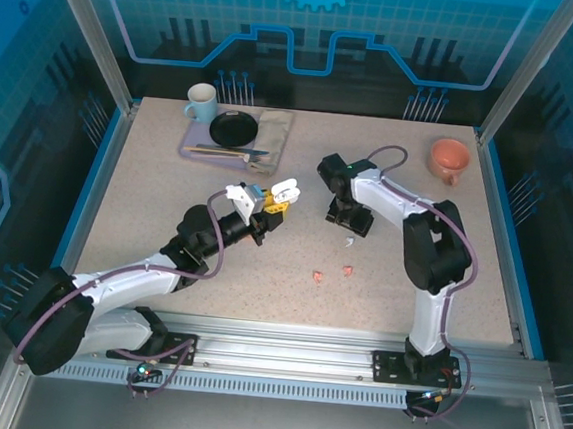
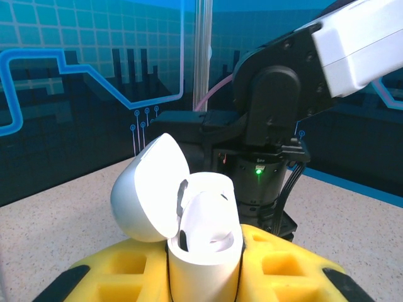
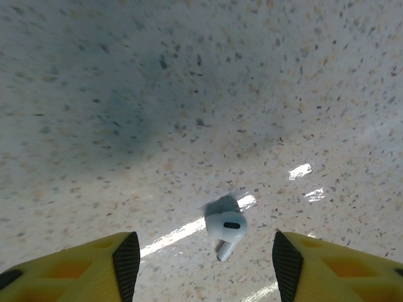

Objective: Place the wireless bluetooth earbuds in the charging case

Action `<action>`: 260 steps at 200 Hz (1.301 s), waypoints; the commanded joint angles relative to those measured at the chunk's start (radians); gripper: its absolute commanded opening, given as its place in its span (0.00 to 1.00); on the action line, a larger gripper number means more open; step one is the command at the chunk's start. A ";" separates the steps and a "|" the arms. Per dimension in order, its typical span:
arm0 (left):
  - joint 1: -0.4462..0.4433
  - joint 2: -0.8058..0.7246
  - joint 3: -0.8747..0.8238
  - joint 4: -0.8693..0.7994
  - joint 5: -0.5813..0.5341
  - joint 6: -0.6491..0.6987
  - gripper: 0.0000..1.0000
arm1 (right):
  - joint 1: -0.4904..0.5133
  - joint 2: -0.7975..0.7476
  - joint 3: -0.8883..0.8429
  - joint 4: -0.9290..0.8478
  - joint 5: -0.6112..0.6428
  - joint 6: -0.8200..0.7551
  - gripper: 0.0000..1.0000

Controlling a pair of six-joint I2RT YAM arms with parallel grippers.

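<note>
Nearest on the table [image 1: 145, 222] lie 2 pink earbuds [image 1: 317, 275], just apart from each other and untouched. A little farther and to the right, 1 white earbud [image 3: 225, 229] rests on the table, stem toward the camera. The right gripper [image 3: 204, 258] hangs over it with its jaws wide on either side, touching and holding nothing.

To the left, the left gripper [image 1: 264, 211] is clamped on the white charging case [image 2: 204, 239], held off the table with its lid [image 2: 148, 189] flipped back. White shapes show in its wells, but I cannot tell whether an earbud is seated there.

At least 1 white earbud remains to be inserted, so I cannot tell how far along the task is.

Far left stand a mug [image 1: 201, 102] and a black plate [image 1: 234, 128], far right an orange cup [image 1: 450, 161]; their contents are not visible.
</note>
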 commanded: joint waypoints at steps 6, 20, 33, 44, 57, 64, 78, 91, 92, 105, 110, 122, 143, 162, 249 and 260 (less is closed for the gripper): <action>0.000 -0.019 -0.017 0.048 0.005 -0.001 0.00 | 0.027 0.038 0.029 -0.068 0.026 0.051 0.60; 0.000 -0.019 -0.021 0.053 0.006 -0.002 0.00 | 0.032 0.040 0.016 -0.064 0.029 0.060 0.60; 0.000 -0.016 -0.023 0.055 0.010 -0.002 0.00 | 0.033 0.042 0.003 -0.060 0.030 0.070 0.60; 0.000 -0.015 -0.023 0.055 0.011 -0.004 0.00 | 0.032 0.040 -0.013 -0.045 0.031 0.070 0.59; 0.000 -0.014 -0.026 0.055 0.014 -0.003 0.00 | 0.031 0.042 -0.021 -0.037 0.029 0.070 0.57; 0.000 -0.014 -0.026 0.056 0.014 -0.003 0.00 | 0.031 0.045 -0.024 -0.035 0.029 0.070 0.57; 0.000 -0.011 -0.027 0.061 0.015 -0.003 0.00 | 0.031 0.048 -0.038 -0.031 0.031 0.075 0.56; 0.000 -0.009 -0.028 0.062 0.017 -0.003 0.00 | 0.027 0.047 -0.054 -0.018 0.026 0.079 0.56; 0.000 -0.009 -0.027 0.063 0.017 -0.003 0.00 | 0.028 0.046 -0.055 -0.017 0.026 0.079 0.56; 0.000 -0.008 -0.028 0.063 0.017 -0.004 0.00 | 0.024 0.044 -0.072 -0.003 0.028 0.080 0.55; 0.000 -0.009 -0.027 0.063 0.018 -0.004 0.00 | 0.022 0.044 -0.078 -0.001 0.028 0.081 0.55; 0.000 -0.010 -0.027 0.063 0.016 -0.004 0.00 | 0.019 0.042 -0.094 0.009 0.031 0.081 0.54; 0.000 -0.009 -0.026 0.059 0.019 -0.007 0.00 | 0.010 0.034 -0.122 0.036 0.029 0.076 0.53; 0.000 -0.008 -0.024 0.057 0.018 -0.009 0.00 | 0.005 0.025 -0.140 0.062 0.028 0.066 0.52; 0.000 0.009 -0.007 0.044 0.022 -0.009 0.00 | -0.038 -0.008 -0.165 0.114 0.035 0.022 0.47; -0.001 0.014 -0.004 0.044 0.023 -0.010 0.00 | -0.041 -0.009 -0.167 0.119 0.035 0.017 0.47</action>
